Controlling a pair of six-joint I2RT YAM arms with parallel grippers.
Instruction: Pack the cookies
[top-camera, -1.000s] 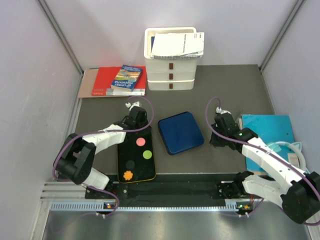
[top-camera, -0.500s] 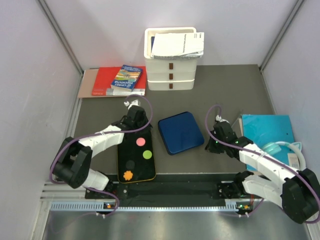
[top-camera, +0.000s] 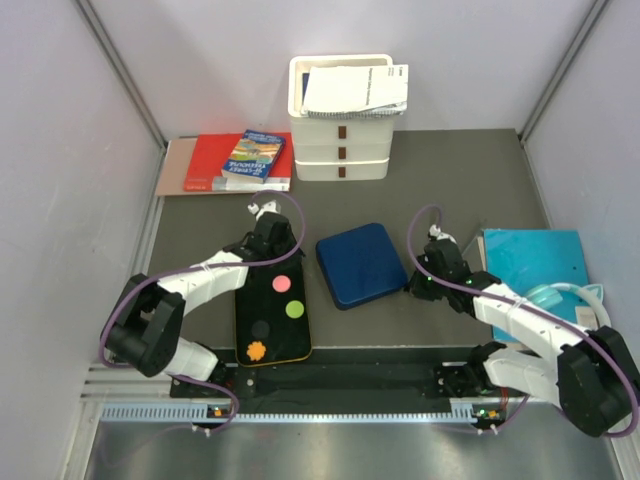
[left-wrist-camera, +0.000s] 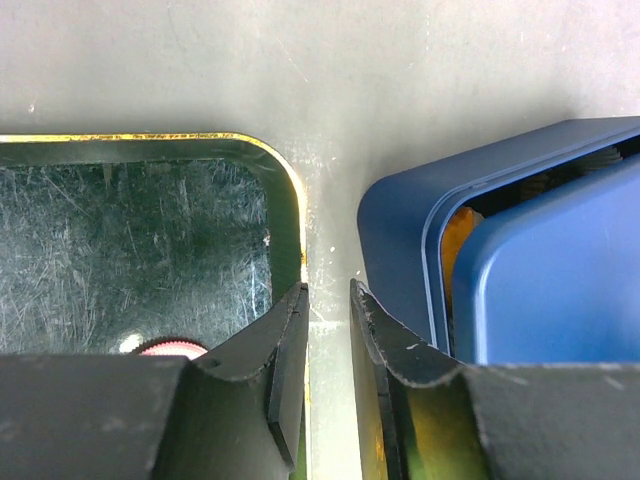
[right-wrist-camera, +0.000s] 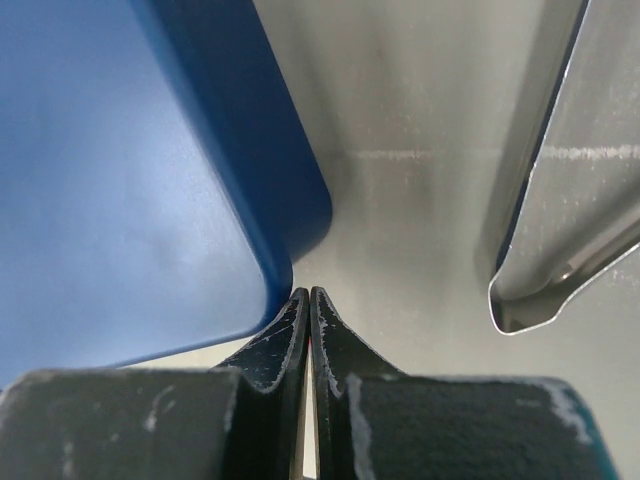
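Observation:
Pink (top-camera: 282, 284), green (top-camera: 295, 310), black (top-camera: 261, 328) and orange (top-camera: 257, 350) cookies lie on a black gold-rimmed tray (top-camera: 245, 300). A blue tin (top-camera: 361, 264) sits to its right, with its lid askew and something orange inside (left-wrist-camera: 455, 240). My left gripper (top-camera: 288, 255) hangs at the tray's far right corner (left-wrist-camera: 290, 190). Its jaws are a little apart over the rim and hold nothing. The pink cookie (left-wrist-camera: 165, 347) shows behind its left finger. My right gripper (top-camera: 418, 284) is shut, with its tips against the right corner of the blue lid (right-wrist-camera: 120, 180).
White stacked drawers (top-camera: 340, 140) with papers on top stand at the back. Books (top-camera: 230, 165) lie at the back left. A teal folder (top-camera: 535, 255) and a shiny metal piece (right-wrist-camera: 560, 200) lie to the right of my right gripper.
My right gripper has moved left, up to the blue tin's right corner. My left gripper opened slightly at the tray's far corner. The cookies have not moved.

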